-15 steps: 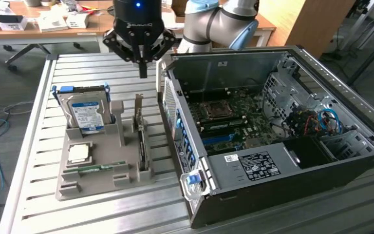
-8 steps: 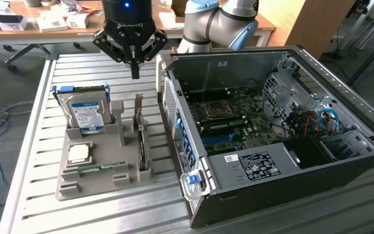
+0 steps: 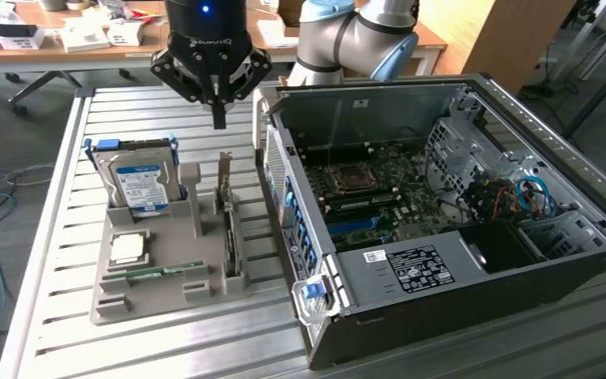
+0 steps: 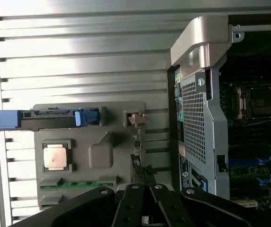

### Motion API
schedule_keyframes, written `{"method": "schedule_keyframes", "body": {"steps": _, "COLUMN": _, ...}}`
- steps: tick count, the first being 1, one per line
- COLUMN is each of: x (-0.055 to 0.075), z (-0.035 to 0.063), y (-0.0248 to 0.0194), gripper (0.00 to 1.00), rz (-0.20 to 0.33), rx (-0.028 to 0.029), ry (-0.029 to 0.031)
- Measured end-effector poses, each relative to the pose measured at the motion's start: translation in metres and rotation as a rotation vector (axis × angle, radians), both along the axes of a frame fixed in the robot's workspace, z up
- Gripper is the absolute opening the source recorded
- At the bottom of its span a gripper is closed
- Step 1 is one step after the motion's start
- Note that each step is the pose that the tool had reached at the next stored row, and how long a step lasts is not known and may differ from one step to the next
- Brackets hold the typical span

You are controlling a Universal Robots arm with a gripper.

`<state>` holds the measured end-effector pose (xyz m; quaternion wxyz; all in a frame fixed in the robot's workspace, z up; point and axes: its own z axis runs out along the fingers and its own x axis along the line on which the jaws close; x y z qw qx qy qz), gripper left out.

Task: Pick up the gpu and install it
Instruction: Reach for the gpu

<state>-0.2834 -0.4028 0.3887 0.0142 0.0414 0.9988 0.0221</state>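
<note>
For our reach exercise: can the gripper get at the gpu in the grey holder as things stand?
Probably yes. The gripper hangs above the gpu, whose top edge stands bare; nothing lies between, and the hard drive sits apart.

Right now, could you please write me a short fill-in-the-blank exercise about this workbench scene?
1. The gpu stands on edge in the gray holder, between the hard drive and the computer ____.
2. The gripper hangs above the holder and holds ____.
3. The memory stick lying in the holder is ____ in colour.
Missing words: case; nothing; green.
</note>
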Motion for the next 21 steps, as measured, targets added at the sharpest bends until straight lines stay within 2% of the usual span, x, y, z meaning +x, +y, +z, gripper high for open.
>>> {"method": "schedule_keyframes", "body": {"steps": 9, "x": -0.001, "z": -0.0001, "y": -0.0237, "gripper": 0.11, "rz": 0.0, "rx": 0.0001, "ry": -0.0001}}
{"method": "schedule_keyframes", "body": {"steps": 21, "x": -0.003, "z": 0.0, "y": -0.0481, "gripper": 0.11, "rz": 0.0, "rx": 0.0001, "ry": 0.0}}
